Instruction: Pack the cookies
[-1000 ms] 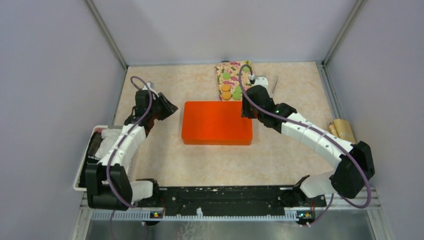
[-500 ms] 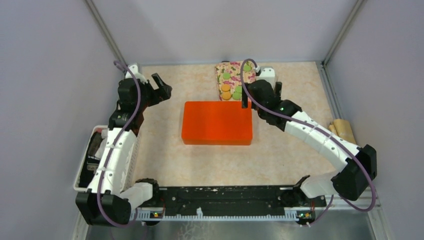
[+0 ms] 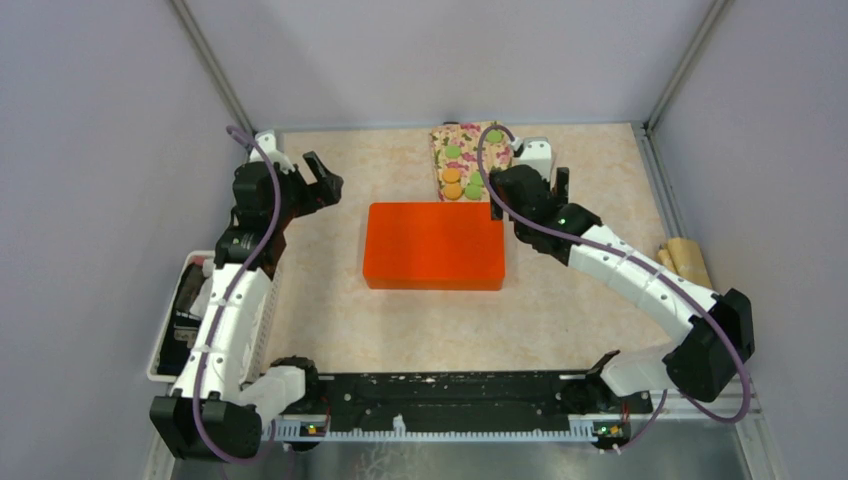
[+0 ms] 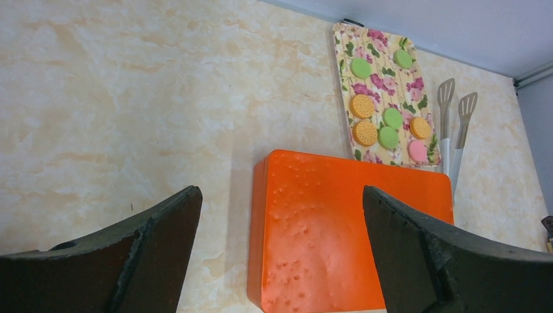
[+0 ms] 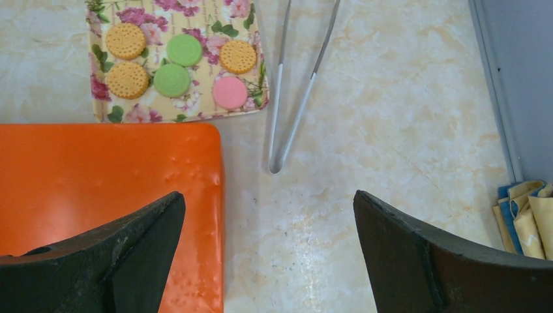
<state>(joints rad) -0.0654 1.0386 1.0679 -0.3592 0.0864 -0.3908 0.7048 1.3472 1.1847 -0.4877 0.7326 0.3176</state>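
The cookies (image 5: 172, 79), orange, green and pink, lie on a flowered tray (image 4: 381, 85) just behind the far edge of the orange box (image 3: 433, 245), toward its right end. A pair of tongs (image 5: 275, 166) lies beyond the box's far right corner. The left gripper (image 4: 279, 195) hangs off the box's far left corner and the right gripper (image 5: 267, 195) above its far right corner, both spread wide and holding nothing.

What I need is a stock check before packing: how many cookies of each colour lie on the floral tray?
Green cookies: 4
Orange cookies: 3
Pink cookies: 1
Total: 8, all lying on the floral tray, counted in the left wrist view.
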